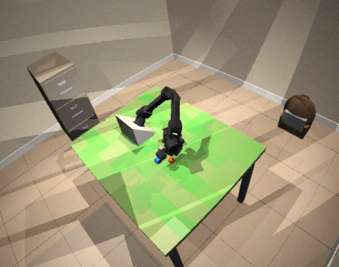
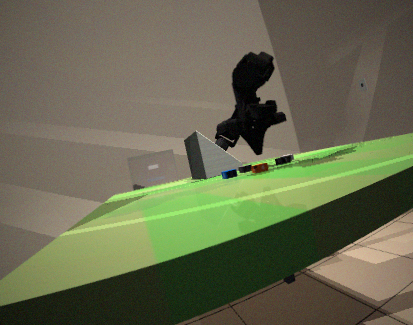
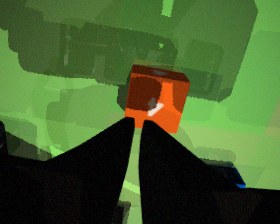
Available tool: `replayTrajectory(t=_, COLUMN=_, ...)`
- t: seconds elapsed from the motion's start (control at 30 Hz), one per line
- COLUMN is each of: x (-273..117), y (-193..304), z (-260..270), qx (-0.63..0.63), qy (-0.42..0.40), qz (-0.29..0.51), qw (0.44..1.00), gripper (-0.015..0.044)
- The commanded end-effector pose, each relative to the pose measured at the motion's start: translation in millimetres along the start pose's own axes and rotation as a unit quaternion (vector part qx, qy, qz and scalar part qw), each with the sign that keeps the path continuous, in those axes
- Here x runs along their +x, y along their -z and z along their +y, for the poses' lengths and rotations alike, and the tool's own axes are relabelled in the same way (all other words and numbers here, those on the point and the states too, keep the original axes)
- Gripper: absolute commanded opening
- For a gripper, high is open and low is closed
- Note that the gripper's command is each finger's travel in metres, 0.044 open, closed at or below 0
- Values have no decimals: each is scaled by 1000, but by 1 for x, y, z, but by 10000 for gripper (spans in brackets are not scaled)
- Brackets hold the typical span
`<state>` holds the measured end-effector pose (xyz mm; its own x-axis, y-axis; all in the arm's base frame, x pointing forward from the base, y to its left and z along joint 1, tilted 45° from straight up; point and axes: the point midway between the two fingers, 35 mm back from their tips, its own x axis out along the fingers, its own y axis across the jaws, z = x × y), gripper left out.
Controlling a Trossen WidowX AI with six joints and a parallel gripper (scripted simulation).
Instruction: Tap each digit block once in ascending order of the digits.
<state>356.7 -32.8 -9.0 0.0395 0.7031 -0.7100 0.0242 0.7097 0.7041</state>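
My gripper point(image 2: 259, 153) point(image 3: 136, 127) is shut and empty, its tips a little above the orange block. The orange block point(image 1: 171, 160) point(image 2: 259, 167) point(image 3: 167, 92) lies beyond the tips in the wrist view, partly in shadow; its white digit is only partly lit. A blue block point(image 1: 158, 160) point(image 2: 229, 174) point(image 3: 233, 176) lies beside it, partly behind a finger in the wrist view. A whitish block point(image 1: 160, 148) shows near the arm in the top view. In the exterior view, a dark block point(image 2: 244, 168) is just left of the orange one and dark block shapes point(image 2: 284, 159) lie to the right. Their digits are not readable.
A grey wedge point(image 1: 132, 131) point(image 2: 209, 158) stands on the green table point(image 1: 155, 199) point(image 2: 199, 222), near the arm's base. The arm casts a shadow over the table around the orange block. A drawer cabinet point(image 1: 65, 96) and a brown chair-like object point(image 1: 299, 110) stand off the table.
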Motion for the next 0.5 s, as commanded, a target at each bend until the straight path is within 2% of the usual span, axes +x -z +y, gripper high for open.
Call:
replayTrajectory(t=0.0, x=2, y=-3, z=-1, qx=2, qy=0, qz=-10, qw=1000, gripper=20)
replayTrajectory(t=0.47, x=25, y=-3, z=-1, qx=2, qy=0, qz=-11, qw=1000, gripper=20)
